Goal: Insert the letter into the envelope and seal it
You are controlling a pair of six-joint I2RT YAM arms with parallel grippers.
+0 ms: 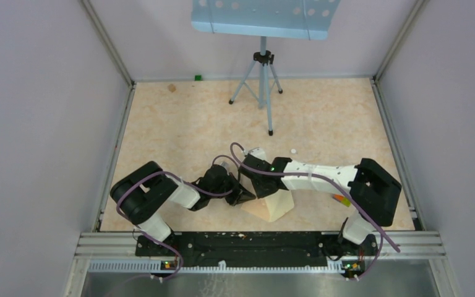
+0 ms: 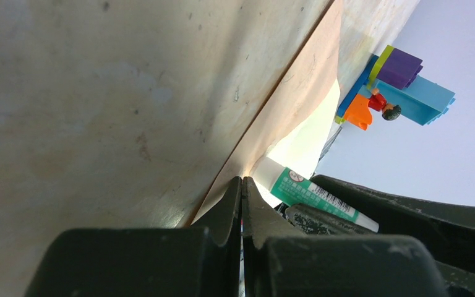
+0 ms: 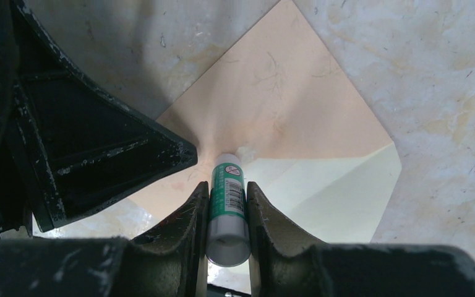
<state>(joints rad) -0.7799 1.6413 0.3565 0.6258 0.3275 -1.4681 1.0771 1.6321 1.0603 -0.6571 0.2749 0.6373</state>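
Observation:
The tan envelope (image 3: 272,105) lies on the table with its triangular flap open. Its cream inner side shows. My right gripper (image 3: 227,185) is shut on a green and white glue stick (image 3: 227,213), whose tip rests on the tan paper where it meets the cream inner side. My left gripper (image 2: 242,179) is shut, and its tips press on the envelope (image 2: 284,105) right beside the glue stick (image 2: 312,195). I see nothing between its jaws. From above, both grippers meet over the envelope (image 1: 256,209) near the front middle.
A tripod stand (image 1: 261,74) with a blue perforated tray stands at the back centre. A colourful toy-brick figure (image 2: 402,93) sits near the right arm's base (image 1: 341,199). A small white bit (image 1: 293,150) lies behind the arms. Walls enclose the table on three sides.

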